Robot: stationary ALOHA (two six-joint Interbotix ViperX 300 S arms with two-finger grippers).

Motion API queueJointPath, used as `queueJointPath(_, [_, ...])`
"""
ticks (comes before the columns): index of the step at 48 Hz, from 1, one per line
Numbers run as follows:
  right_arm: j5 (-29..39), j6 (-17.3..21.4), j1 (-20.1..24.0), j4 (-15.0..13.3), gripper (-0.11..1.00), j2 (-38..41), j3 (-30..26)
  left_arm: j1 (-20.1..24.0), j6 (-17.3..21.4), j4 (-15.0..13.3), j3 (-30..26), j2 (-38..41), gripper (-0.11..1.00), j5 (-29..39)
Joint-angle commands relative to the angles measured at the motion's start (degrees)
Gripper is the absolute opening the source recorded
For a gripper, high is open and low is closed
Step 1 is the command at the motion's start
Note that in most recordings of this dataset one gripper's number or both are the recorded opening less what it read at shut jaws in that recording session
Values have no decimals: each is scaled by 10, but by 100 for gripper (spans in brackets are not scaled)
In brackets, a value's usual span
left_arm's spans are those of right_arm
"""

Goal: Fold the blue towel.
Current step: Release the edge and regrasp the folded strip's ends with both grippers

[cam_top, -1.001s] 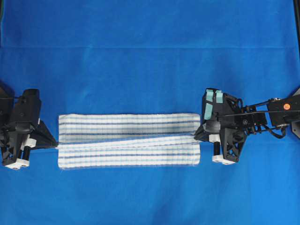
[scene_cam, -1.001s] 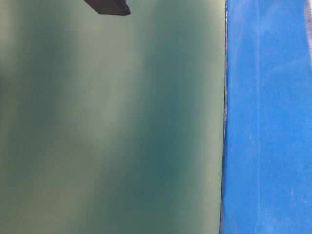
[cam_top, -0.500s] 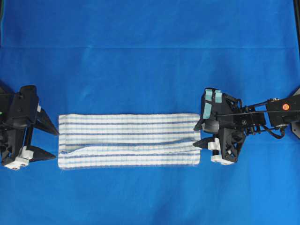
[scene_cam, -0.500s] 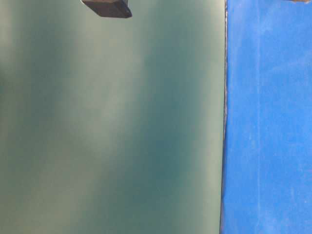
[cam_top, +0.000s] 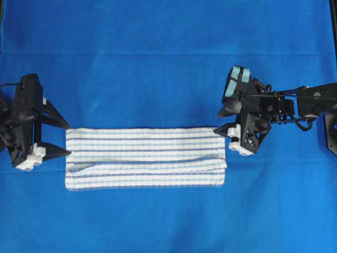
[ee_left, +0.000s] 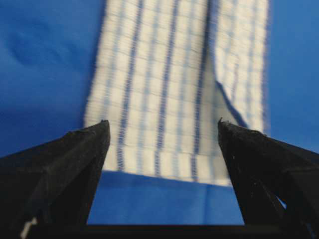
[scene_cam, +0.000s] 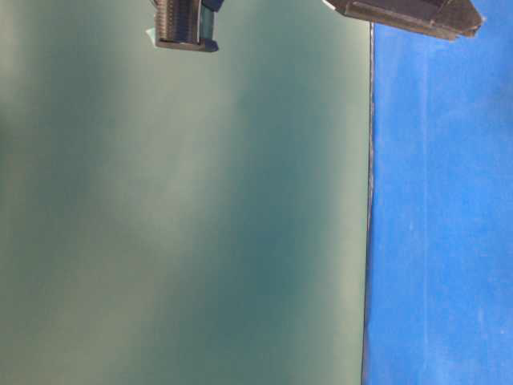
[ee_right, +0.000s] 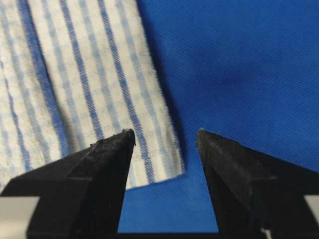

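Note:
The towel (cam_top: 145,158), white with thin blue stripes, lies flat in a long folded strip across the middle of the table, its upper layer running slightly askew. My left gripper (cam_top: 67,139) stands open just off the towel's left end, holding nothing. The left wrist view shows the towel (ee_left: 174,84) ahead between the spread fingers (ee_left: 82,154). My right gripper (cam_top: 217,122) is open beside the towel's far right corner, apart from it. In the right wrist view that corner of the towel (ee_right: 94,79) lies between and to the left of the fingertips (ee_right: 112,149).
A plain bright-blue covering (cam_top: 168,58) spans the whole table. The right arm (cam_top: 310,103) reaches in from the right edge. The table-level view shows mostly a green surface (scene_cam: 184,208), a blue strip (scene_cam: 441,208) and dark arm parts (scene_cam: 409,12) at the top.
Both grippers have opened and let go of the towel's ends. The lifted layer has dropped flat onto the towel. Both grippers have moved toward the far side.

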Motion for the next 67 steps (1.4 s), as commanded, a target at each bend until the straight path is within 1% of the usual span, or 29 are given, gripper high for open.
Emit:
queueJointPath(1, [-4, -1, -1, -2, 58, -10, -3, 6, 3, 2, -8, 4, 80, -4])
queueJointPath(7, [-4, 1, -2, -2, 58, 1, -1, 14, 3, 2, -7, 26, 80, -20])
queueJointPath(14, [-12, 2, -3, -1, 58, 31, -3, 18, 3, 2, -1, 83, 80, -57])
queueJointPath(19, [-25, 2, -7, -1, 58, 62, -2, 33, 3, 2, 3, 130, 80, -79])
queueJointPath(26, [-33, 2, -7, 1, 58, 83, -3, 54, 3, 2, -1, 188, 80, -97])
queueJointPath(30, [-33, 3, -7, 1, 58, 84, -3, 59, 3, 1, -4, 203, 78, -97])
queueJointPath(36, [-32, 3, -4, 2, 58, 84, -3, 61, 1, 0, -7, 205, 75, -96])
queueJointPath(40, [-31, 2, 0, 1, 57, 84, -3, 61, 0, -1, -7, 205, 66, -90])
queueJointPath(44, [-31, 0, 8, -1, 51, 84, -4, 61, -4, -2, -8, 206, 48, -76])
queueJointPath(47, [-33, 0, 11, 0, 40, 84, -4, 59, -9, -2, -10, 206, 33, -67])
queueJointPath(51, [-33, -1, 15, 0, 18, 84, -3, 57, -13, -2, -11, 207, 13, -59])
queueJointPath(53, [-33, -1, 16, 0, 9, 84, -2, 57, -14, -1, -11, 206, 5, -57])
queueJointPath(54, [-33, -1, 16, 0, 7, 84, -2, 56, -14, -2, -11, 206, 2, -57])
queueJointPath(67, [-33, -2, 14, -1, 7, 83, -4, 56, -13, -1, -17, 198, 1, -50])
